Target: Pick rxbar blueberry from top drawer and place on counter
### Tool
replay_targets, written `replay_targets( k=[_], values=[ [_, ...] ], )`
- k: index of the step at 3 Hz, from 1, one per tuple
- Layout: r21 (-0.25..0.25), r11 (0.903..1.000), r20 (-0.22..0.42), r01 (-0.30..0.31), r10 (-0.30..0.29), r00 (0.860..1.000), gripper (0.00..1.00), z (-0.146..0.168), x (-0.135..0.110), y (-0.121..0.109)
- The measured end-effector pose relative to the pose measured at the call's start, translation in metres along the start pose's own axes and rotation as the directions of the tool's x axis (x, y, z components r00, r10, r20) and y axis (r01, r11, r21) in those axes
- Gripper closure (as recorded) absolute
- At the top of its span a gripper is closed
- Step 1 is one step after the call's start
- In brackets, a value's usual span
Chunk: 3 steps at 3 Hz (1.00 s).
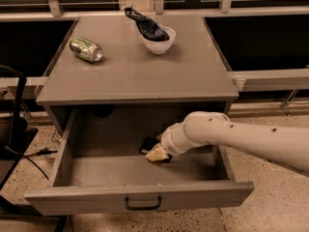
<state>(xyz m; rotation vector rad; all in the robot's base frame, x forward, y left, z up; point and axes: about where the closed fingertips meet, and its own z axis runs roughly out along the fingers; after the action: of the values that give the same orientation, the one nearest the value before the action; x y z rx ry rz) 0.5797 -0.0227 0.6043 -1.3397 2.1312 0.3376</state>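
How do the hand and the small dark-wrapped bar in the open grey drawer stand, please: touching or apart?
Cannot tell. In the camera view the hand sits low in the open grey drawer, overlapping the small dark-wrapped bar; no contact or gap shows.

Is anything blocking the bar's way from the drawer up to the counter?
Nothing visible. The gripper is at the bar in the open drawer; the can and bowl sit far back on the counter.

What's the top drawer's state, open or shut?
Open: top drawer pulled out, interior visible; gripper inside it, at the rxbar blueberry.
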Motion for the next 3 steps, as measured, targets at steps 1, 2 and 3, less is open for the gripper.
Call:
replay_targets(
  k=[1, 2, 3],
  values=[
    [0.000, 1.0000, 0.000, 0.000, 0.000, 1.000, 0.70, 0.0000, 0.0000, 0.0000],
    [0.000, 1.0000, 0.000, 0.000, 0.000, 1.000, 0.93, 0.0000, 0.0000, 0.0000],
    [0.000, 1.0000, 0.000, 0.000, 0.000, 1.000, 1.00, 0.0001, 0.0000, 0.0001]
  ],
)
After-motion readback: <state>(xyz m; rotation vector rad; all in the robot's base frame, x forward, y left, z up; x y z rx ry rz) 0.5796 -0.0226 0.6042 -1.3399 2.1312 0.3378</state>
